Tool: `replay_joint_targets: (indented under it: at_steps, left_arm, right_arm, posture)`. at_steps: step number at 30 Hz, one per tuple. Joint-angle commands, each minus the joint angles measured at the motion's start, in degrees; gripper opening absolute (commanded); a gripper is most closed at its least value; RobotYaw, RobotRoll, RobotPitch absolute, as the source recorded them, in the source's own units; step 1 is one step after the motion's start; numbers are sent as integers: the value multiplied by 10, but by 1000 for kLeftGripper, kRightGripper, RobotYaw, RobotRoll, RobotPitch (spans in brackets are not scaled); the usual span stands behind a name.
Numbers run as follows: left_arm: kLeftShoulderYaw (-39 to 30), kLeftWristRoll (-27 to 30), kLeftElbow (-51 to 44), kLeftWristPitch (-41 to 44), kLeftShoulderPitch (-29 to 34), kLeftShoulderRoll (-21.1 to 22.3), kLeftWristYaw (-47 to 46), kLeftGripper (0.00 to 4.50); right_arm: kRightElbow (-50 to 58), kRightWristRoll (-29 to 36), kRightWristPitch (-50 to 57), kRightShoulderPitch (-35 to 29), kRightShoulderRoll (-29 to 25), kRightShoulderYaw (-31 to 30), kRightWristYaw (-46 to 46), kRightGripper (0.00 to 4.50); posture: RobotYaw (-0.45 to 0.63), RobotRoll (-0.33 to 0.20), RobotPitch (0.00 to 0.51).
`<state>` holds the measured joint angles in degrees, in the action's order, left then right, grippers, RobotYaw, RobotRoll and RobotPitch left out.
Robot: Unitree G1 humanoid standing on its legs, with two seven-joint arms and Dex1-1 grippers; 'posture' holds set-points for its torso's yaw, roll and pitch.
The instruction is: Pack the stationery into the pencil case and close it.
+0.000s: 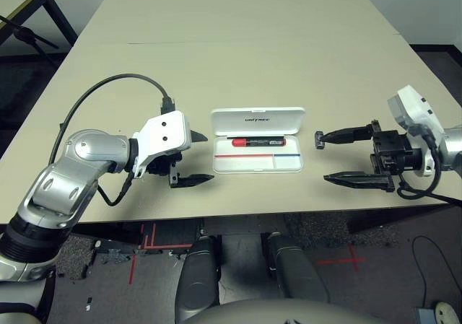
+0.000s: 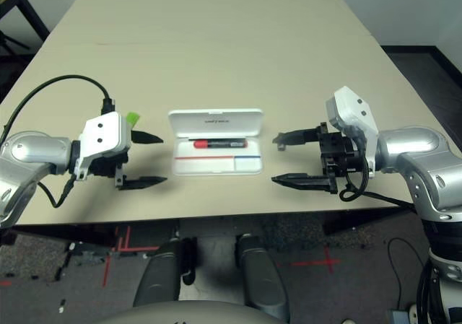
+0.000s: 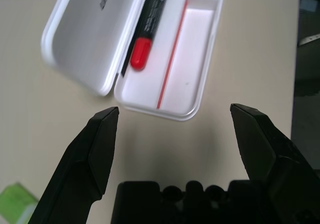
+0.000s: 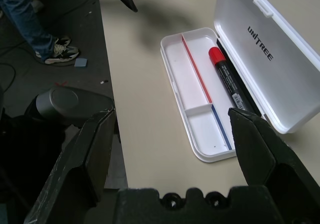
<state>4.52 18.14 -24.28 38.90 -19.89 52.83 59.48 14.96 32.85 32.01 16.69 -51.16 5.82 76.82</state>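
Near the front edge of the beige table, the two grippers hang at about the same depth, one at each side of the frame's middle band. The left gripper sits left of centre, its two black fingers spread wide apart with nothing between them; the lower finger hangs well above the tabletop. The right gripper is at the right of the frame, pointing toward the centre, also released and empty. Its upper fingertip hangs well above a small dark-grey block that rests on the table.

Between the two grippers, at the centre of the frame, lies the white pencil case, open. Its lid is folded back on the far side, showing black lettering. A red-and-blue line runs across the tray, and a divider marks off a smaller compartment at the right end. The red marker with its black band lies inside, along the far edge of the tray next to the hinge.

A little farther back on the left, a light-green stick lies on the table just behind the left gripper's white housing, partly hidden by it, outside the case.

In the right wrist view, a person's jeans leg and sneaker show on the floor in the upper left corner.
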Motion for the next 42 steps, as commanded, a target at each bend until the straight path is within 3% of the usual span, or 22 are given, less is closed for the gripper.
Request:
replay_joint_targets:
  at_steps: [1,4,6,9,16,26,42]
  left_arm:
    - [-5,-10,-3,55,-13,16,-33,4500]
    - [-6,-34,23,156,-46,15,-98,4500]
    - [-27,-34,53,244,-90,-18,-155,4500]
    - [-37,-30,80,299,-123,-50,-198,4500]
    - [-40,-38,148,334,-154,-82,-258,4500]
    - [-13,-30,218,346,-193,-103,-270,4500]
    - [12,-59,339,276,-187,-144,-292,4500]
  right_arm:
    - [13,9,3,-6,-10,1,-4,4460]
    - [11,7,7,-3,-15,-8,-4,4460]
    - [8,7,8,2,-16,-15,-2,4460]
    - [3,4,3,11,-12,-24,-1,4460]
    - [11,9,6,15,-7,-33,-7,4460]
    - [12,0,-5,6,-3,-42,-12,4460]
    - [21,-10,-18,1,4,-67,-22,4460]
  posture:
    - [-48,0,168]
    - [-38,0,169]
    - [-32,0,168]
    - [-31,0,167]
    - [-39,0,162]
    - [-51,0,161]
    - [-66,0,158]
